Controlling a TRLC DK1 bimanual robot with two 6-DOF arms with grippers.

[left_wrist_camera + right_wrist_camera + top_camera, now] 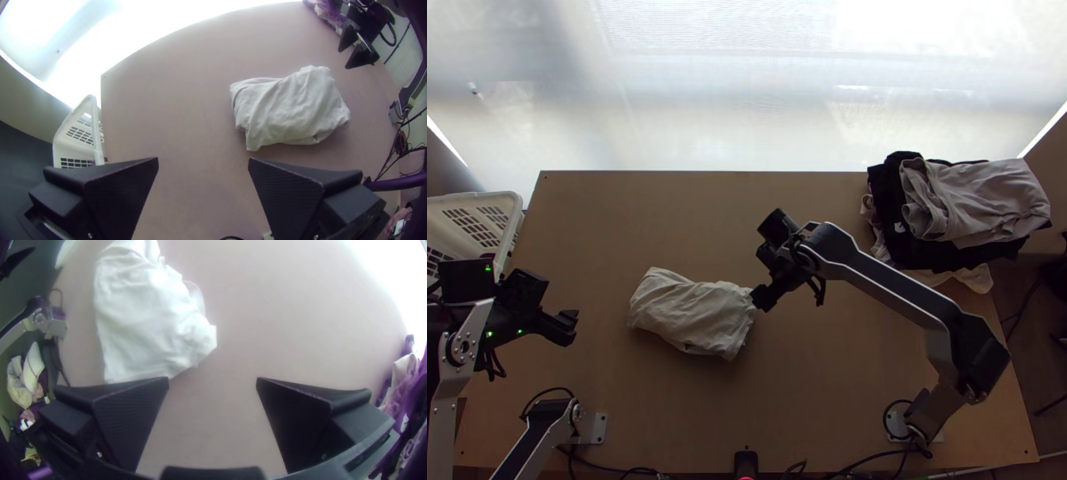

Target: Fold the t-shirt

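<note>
A pale t-shirt (691, 312) lies folded into a small, wrinkled bundle left of the table's middle. Over the table's left edge, apart from the cloth, is my left gripper (571, 326). My right gripper (761, 299) is at the bundle's right end, above the table. The left wrist view has the left gripper (203, 162) open with bare table between its fingers, and the folded t-shirt (289, 106) beyond them. In the right wrist view the right gripper (212, 381) stands open and holds nothing; the t-shirt (151, 320) lies close by one finger.
A stack of folded dark and pale clothes (971, 204) lies at the table's far right corner. A white basket (475, 216) stands past the left edge. Cables (859, 460) run along the near edge. Bare wood (667, 216) stretches beyond the t-shirt.
</note>
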